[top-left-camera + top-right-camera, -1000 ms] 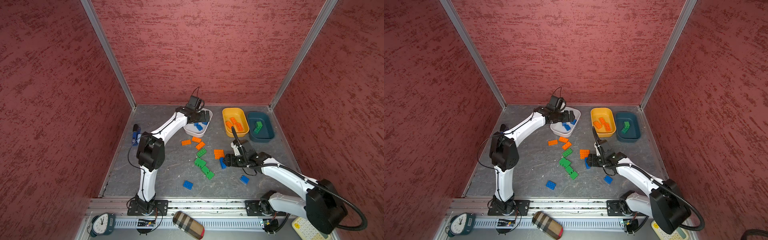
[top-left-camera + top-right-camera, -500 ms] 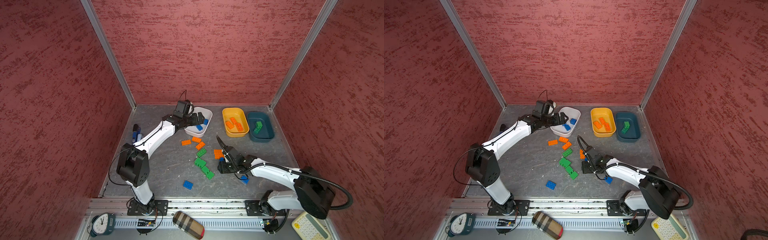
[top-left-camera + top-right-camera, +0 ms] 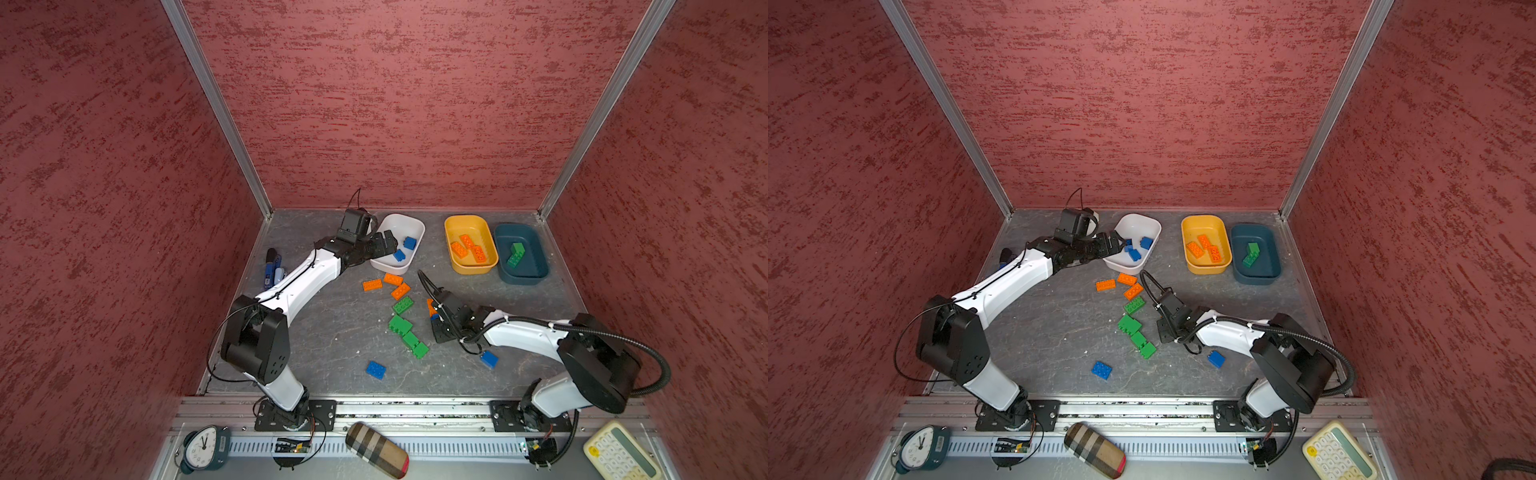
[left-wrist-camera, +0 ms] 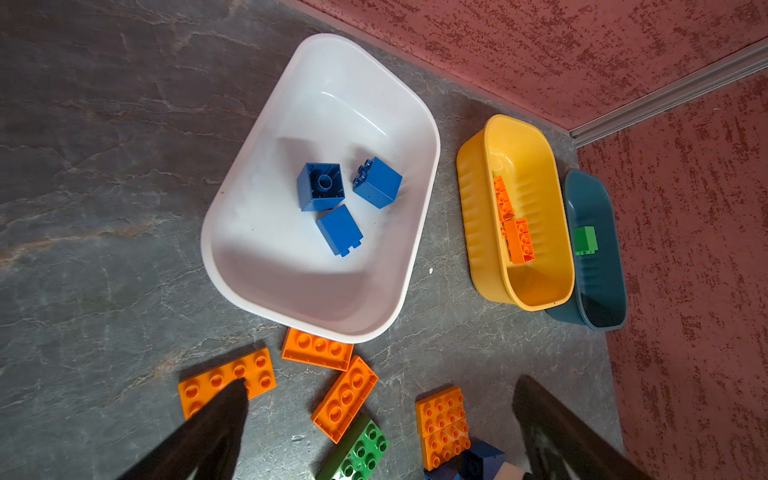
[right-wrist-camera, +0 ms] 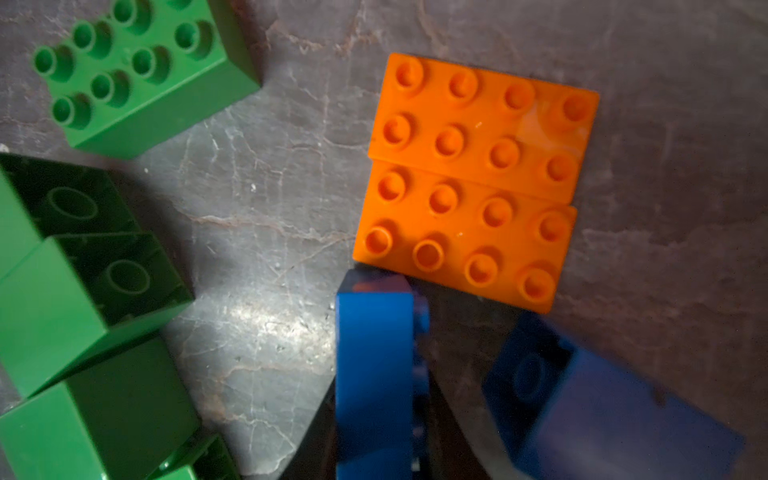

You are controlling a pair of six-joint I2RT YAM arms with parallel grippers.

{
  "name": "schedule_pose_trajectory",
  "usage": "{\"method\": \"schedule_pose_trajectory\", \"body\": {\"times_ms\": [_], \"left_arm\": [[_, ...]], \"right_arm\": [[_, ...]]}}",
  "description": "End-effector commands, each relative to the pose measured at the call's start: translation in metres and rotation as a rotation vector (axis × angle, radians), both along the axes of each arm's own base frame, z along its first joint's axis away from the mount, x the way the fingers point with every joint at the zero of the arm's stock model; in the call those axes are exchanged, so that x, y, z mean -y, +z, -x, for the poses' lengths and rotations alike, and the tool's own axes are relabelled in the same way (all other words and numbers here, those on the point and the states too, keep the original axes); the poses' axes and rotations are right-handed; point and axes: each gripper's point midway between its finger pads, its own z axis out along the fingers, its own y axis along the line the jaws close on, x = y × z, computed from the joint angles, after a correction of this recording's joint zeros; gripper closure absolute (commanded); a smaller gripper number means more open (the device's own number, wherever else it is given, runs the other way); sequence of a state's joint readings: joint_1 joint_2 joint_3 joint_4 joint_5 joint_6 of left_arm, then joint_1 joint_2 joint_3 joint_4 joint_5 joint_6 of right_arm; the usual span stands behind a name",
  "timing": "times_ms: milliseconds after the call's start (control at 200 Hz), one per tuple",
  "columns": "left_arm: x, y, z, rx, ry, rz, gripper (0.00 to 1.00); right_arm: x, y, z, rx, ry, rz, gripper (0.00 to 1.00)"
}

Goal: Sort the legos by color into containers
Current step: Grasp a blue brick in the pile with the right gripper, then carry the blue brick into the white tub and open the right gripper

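Item: blue lego [image 5: 374, 353], one, bound for the white tub [image 3: 400, 226].

Both top views: my right hand [image 3: 435, 321] sits low at mid-surface, closed. The white tub lies far and left of it, past the loose orange legos [image 3: 392, 284]. My left hand [image 3: 384, 245] hangs at that tub's left rim, so the left arm is the nearer one, though by my reckoning the carry falls to the right.

Left wrist view: left hand spread wide and empty. Three blue legos [image 4: 320, 193] lie in the tub.

Right wrist view: right hand clamped on the blue lego, its length lying along my fingers [image 5: 311, 453]. Paired orange legos [image 5: 473, 178] sit just beyond its tip.
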State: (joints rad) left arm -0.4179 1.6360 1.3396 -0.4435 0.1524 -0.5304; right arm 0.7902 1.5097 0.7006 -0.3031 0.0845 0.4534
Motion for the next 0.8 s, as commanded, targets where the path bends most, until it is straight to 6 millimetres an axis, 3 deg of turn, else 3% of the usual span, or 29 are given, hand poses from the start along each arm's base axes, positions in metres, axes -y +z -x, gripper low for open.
{"method": "schedule_pose_trajectory", "body": {"times_ms": [0, 140, 160, 220, 466, 626, 796], "left_arm": [[-0.007, 0.017, -0.005, 0.043, 0.033, 0.015, 0.01], [-0.012, 0.019, -0.005, 0.055, 0.053, 0.020, 0.01], [-0.013, 0.018, -0.005, 0.055, 0.058, 0.022, 0.01], [-0.016, 0.020, -0.004, 0.056, 0.068, 0.042, 0.01], [-0.033, 0.030, -0.003, 0.075, 0.121, 0.132, 0.00], [-0.040, 0.026, 0.000, 0.057, 0.137, 0.120, 0.00], [-0.052, 0.014, 0.008, 0.021, 0.173, 0.115, 0.00]], "right_arm": [[-0.006, 0.013, -0.014, 0.076, 0.038, 0.017, 0.79], [-0.030, 0.042, -0.020, 0.144, 0.141, -0.087, 0.82], [-0.036, 0.056, -0.022, 0.178, 0.154, -0.127, 0.82], [-0.045, 0.076, -0.029, 0.232, 0.176, -0.192, 0.82], [-0.056, 0.145, -0.098, 0.423, 0.161, -0.397, 0.83], [-0.065, 0.157, -0.161, 0.438, 0.120, -0.492, 0.83], [-0.083, 0.147, -0.220, 0.395, 0.079, -0.469, 0.82]]}}
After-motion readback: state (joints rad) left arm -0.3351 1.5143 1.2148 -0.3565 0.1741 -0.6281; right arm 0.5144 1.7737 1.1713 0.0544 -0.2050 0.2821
